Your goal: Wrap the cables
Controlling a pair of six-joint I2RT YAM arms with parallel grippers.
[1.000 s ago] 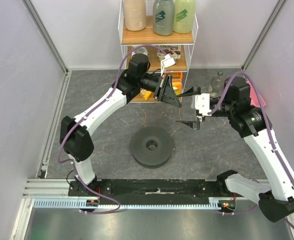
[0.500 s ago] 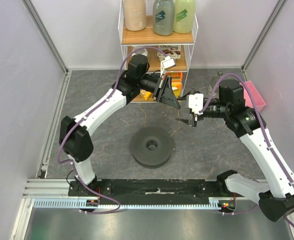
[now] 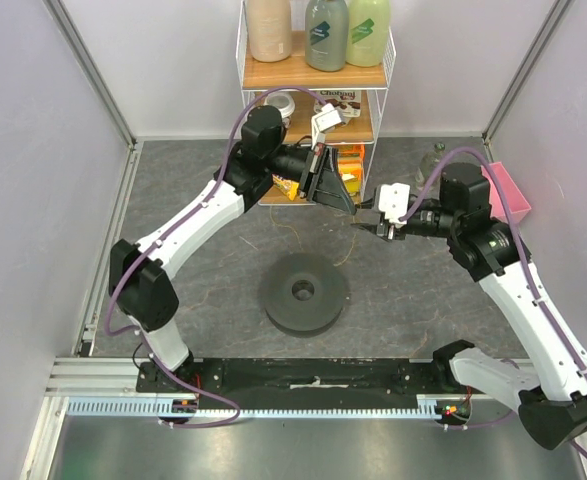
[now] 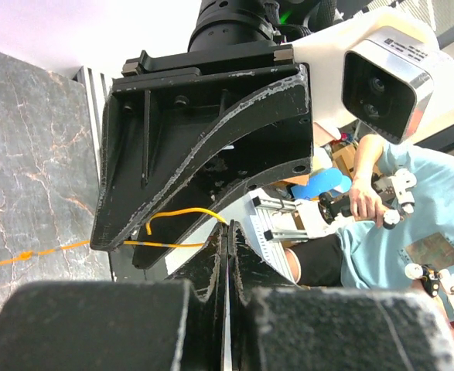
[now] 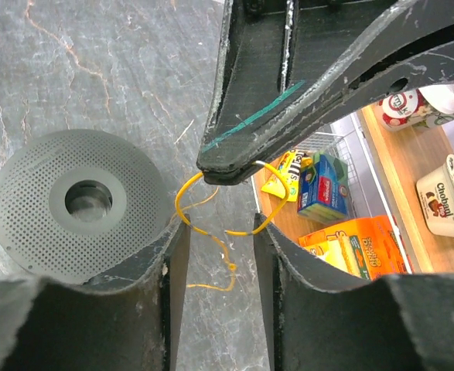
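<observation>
The left gripper [image 4: 225, 232] is fully closed, its two fingers pressed together with only a hairline seam between them. It pinches the cable [image 4: 188, 209], a very thin yellow-orange wire, right at the fingertips. From that pinch one strand runs off to the gripper's left, low over the grey marbled counter [image 3: 213, 290]. A short loop arcs up just above the tips, towards the black fingers of the other arm.

The right gripper [image 5: 217, 232] faces the left one tip to tip, nearly touching it, and its fingers stand partly apart with a clear gap. It grasps nothing. In the right wrist view the left gripper [image 5: 227, 171] hangs just beyond that gap. The cable [image 5: 179, 199] curls out of the left gripper's tip in two loose loops that droop into the space between the right fingers. Whether the wire rests against the inner face of the left-hand finger cannot be told. A tail of wire trails further down between the fingers.

The dark grey round spool [image 5: 33, 193] lies flat on the counter, to the left of the right gripper and apart from both. In the overhead view the spool [image 3: 283, 300] sits nearer the arm bases than the two grippers. A shelf unit [image 3: 313, 75] stands beyond the left gripper [image 3: 335, 195].
</observation>
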